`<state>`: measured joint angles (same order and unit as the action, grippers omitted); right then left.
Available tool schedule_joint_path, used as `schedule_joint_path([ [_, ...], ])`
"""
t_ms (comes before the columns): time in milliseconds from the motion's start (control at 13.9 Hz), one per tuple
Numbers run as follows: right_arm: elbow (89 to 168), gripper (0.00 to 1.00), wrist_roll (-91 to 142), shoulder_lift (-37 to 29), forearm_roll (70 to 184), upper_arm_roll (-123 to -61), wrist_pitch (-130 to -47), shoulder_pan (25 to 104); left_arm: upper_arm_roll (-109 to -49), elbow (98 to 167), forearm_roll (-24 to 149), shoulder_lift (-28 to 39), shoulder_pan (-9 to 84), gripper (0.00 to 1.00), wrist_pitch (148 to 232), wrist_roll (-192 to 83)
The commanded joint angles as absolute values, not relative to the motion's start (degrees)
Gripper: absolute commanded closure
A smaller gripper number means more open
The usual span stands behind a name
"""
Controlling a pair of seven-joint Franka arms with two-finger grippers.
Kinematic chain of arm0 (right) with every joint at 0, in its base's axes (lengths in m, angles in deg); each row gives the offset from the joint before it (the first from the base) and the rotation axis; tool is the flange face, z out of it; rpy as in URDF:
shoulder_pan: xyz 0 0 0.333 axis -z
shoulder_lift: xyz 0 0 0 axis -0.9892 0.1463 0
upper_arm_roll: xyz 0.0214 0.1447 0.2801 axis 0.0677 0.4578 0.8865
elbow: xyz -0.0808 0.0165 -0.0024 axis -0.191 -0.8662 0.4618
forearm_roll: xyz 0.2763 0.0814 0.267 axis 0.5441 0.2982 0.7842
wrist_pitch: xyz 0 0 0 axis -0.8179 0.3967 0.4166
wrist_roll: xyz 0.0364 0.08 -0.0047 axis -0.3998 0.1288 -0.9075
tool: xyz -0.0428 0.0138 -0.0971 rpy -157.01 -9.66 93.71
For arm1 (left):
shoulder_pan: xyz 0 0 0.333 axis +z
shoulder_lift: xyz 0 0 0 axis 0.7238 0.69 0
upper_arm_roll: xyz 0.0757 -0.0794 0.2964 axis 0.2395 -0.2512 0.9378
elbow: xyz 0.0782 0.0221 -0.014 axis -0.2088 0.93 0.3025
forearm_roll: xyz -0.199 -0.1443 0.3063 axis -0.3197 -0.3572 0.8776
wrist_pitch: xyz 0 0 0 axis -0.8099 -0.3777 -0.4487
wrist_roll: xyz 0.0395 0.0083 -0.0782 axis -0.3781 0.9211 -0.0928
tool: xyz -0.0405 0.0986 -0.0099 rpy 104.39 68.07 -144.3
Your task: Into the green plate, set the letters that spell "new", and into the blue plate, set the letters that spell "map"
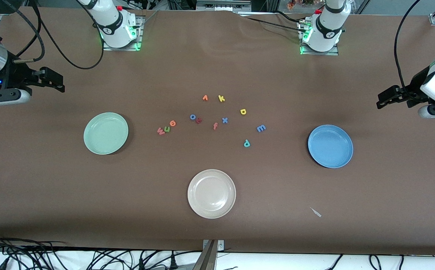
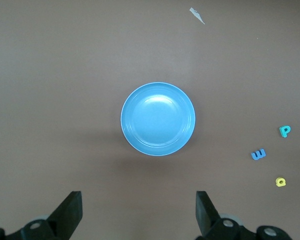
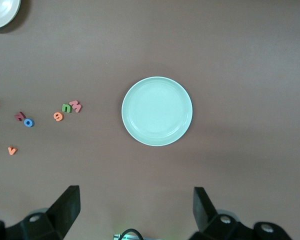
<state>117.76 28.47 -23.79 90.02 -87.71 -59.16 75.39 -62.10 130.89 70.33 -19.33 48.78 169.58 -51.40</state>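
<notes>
The green plate (image 1: 105, 133) (image 3: 157, 111) lies toward the right arm's end. Beside it, a red w (image 1: 160, 131) (image 3: 75, 105), green n (image 1: 167, 128) (image 3: 66, 107) and orange e (image 1: 172, 123) (image 3: 58, 116) sit in a tight row. The blue plate (image 1: 330, 146) (image 2: 158, 119) lies toward the left arm's end. A blue m (image 1: 261, 128) (image 2: 258, 154), yellow a (image 1: 243, 111) (image 2: 280, 181) and teal p (image 1: 246, 143) (image 2: 285, 131) lie scattered beside it. Both plates hold nothing. My right gripper (image 1: 54, 81) (image 3: 136, 197) and left gripper (image 1: 384, 98) (image 2: 139, 200) hover open, high over the table's ends.
A cream plate (image 1: 211, 193) lies nearest the front camera. Mid-table lie a blue o (image 1: 192, 117), a dark red letter (image 1: 199, 120), an orange f (image 1: 215, 126), a blue x (image 1: 224, 120), an orange v (image 1: 205, 98) and a yellow k (image 1: 221, 98). A pale scrap (image 1: 316, 212) lies near the front edge.
</notes>
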Motion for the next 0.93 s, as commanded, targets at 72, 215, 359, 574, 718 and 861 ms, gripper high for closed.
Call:
schedule_joint_path([
  [72, 119.0, 0.00, 28.5, -25.2, 89.3, -87.6, -59.3, 75.4, -62.5, 131.3, 70.3, -19.8, 49.1, 0.00, 170.1, -50.4],
  [215, 118.9, 0.00, 28.5, -25.1, 89.3, -87.5, -59.3, 75.4, -62.5, 131.3, 70.4, -19.8, 49.1, 0.00, 170.1, -50.3],
  [359, 118.9, 0.00, 28.3, -25.0, 89.4, -87.7, -59.3, 75.4, -62.5, 131.5, 70.3, -19.8, 49.1, 0.00, 170.1, -50.3],
  [574, 119.0, 0.00, 28.6, -25.0, 89.6, -87.6, -59.5, 75.4, -62.5, 131.6, 70.3, -19.8, 49.1, 0.00, 170.1, -50.4],
  [718, 119.1, 0.00, 28.6, -25.1, 89.7, -87.6, -59.4, 75.4, -62.5, 131.6, 70.3, -19.8, 49.1, 0.00, 170.1, -50.4],
  [861, 119.3, 0.00, 28.8, -25.2, 89.6, -87.6, -59.3, 75.4, -62.5, 131.6, 70.3, -19.8, 49.1, 0.00, 170.1, -50.3],
])
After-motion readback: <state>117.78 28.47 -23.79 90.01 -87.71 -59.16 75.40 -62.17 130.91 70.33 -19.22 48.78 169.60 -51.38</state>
